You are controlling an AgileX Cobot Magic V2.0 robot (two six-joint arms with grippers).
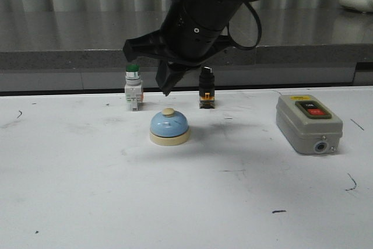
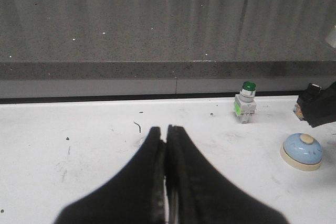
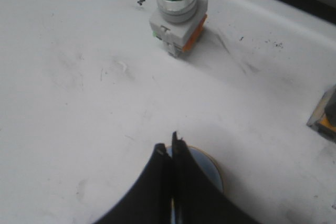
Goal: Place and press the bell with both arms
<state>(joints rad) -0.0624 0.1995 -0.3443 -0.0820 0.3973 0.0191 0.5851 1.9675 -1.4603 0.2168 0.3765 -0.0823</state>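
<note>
A: The bell (image 1: 169, 127) sits upright on the white worktop (image 1: 87, 202), a little left of centre, blue dome up, cream button on top.

B: And that arm above it?

A: The right arm (image 1: 198, 21) hangs down over it from the top of the front view, big and black, cables looping. Its gripper (image 1: 166, 90) points down just above and behind the button, jaws clenched together, nothing between them. From the right wrist view the pinched tips cover most of the bell, only a sliver of blue and cream showing past them.

B: Left side?

A: The left gripper (image 2: 166, 132) hovers high over bare worktop well to the left of the bell, jaws pressed flat against each other, holding nothing. It doesn't show in the front view.

B: Neighbours?

A: A green-capped push button (image 1: 132, 87) stands behind the bell to the left, near but apart. A black switch (image 1: 206, 88) with an orange base stands behind it to the right, its top showing just below the arm. Well off to the right lies a grey switch box (image 1: 308, 123) with a red button. A grey stone ledge (image 1: 58, 42) runs along the back.
</note>
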